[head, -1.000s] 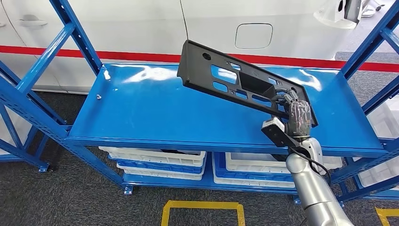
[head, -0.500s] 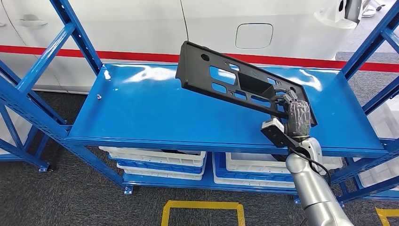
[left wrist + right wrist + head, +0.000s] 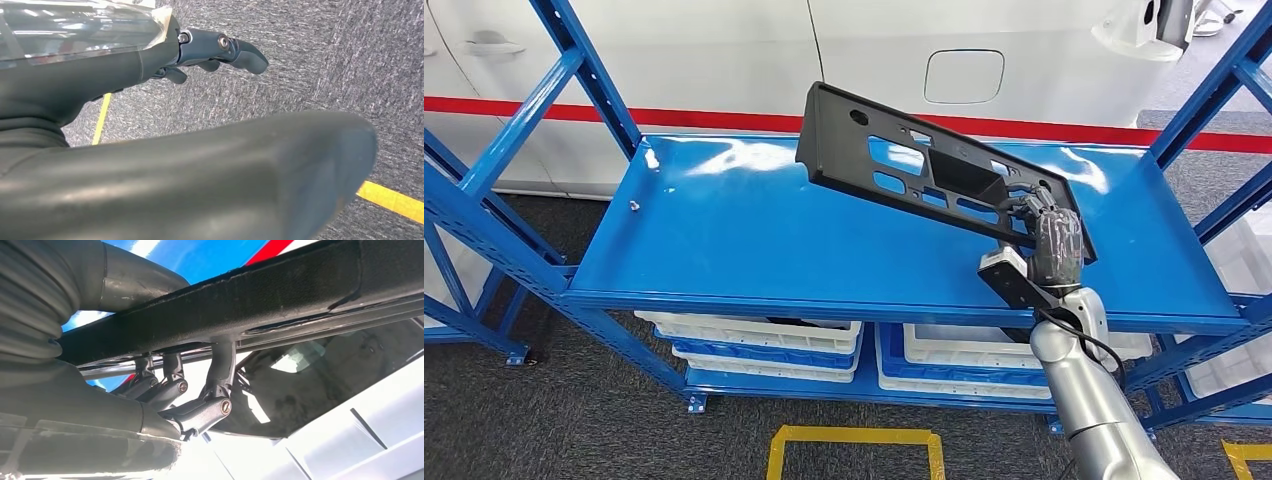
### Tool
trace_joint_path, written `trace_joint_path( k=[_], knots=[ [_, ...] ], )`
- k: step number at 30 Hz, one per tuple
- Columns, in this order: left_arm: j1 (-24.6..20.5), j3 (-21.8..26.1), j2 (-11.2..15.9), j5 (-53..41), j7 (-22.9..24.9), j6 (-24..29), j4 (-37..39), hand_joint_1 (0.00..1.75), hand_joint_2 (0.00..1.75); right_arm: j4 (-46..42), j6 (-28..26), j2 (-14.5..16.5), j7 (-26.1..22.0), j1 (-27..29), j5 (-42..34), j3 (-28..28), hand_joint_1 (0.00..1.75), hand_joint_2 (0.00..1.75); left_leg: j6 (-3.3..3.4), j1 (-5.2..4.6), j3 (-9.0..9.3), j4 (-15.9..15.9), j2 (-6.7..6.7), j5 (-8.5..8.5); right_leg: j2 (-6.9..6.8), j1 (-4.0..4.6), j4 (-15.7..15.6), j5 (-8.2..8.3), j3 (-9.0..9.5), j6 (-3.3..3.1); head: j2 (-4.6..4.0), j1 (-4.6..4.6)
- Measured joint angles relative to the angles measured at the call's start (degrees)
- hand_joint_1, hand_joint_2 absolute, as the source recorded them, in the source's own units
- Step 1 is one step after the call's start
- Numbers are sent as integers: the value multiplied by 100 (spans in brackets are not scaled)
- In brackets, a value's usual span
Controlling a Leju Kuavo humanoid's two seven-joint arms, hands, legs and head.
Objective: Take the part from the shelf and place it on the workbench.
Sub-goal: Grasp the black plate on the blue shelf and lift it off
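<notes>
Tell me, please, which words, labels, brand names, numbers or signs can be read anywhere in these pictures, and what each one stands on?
None can be read.
The black part held by the right hand bears no legible marking.
The blue shelf, the white bins beneath it and the white car panel with its red stripe show no lettering.
The yellow floor lines are plain marks, not text.
</notes>
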Motion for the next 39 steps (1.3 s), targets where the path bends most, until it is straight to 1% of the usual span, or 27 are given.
trace_joint_path(
  k=[10,25,28,33,36,39],
  knots=[
    [0,57,-4,75,14,-54,0,0,0,45,-113,17,-117,-120,-212,-31,175,175,0,0,1,0,0,0,0,0,0,0,0,0,0,0],
    [0,79,-3,65,10,-45,0,0,0,45,-121,42,-129,-127,-224,-90,175,175,0,0,2,0,0,0,0,0,0,0,0,0,0,0],
    [0,79,-7,54,-31,-4,0,0,0,4,-216,22,-177,-91,-289,-113,175,175,0,0,4,1,-3,0,-3,0,0,0,-1,0,0,-1],
    [4,79,-9,64,-104,-7,0,0,0,-574,-495,-185,-203,184,-432,-315,175,175,0,-1,-1,1,-16,0,-14,0,-3,0,-2,0,0,-1],
    [6,79,-7,95,-215,-74,0,0,0,-1183,-616,-382,-165,486,-482,-524,175,175,1,-1,-3,1,-20,-1,-18,0,-6,-1,-1,1,0,-1],
    [10,78,1,108,-350,-198,0,0,0,-1660,-733,-486,-155,809,-555,-735,175,175,2,-1,-4,1,-20,-2,-19,0,-6,-1,-2,1,0,-2]
  ],
)
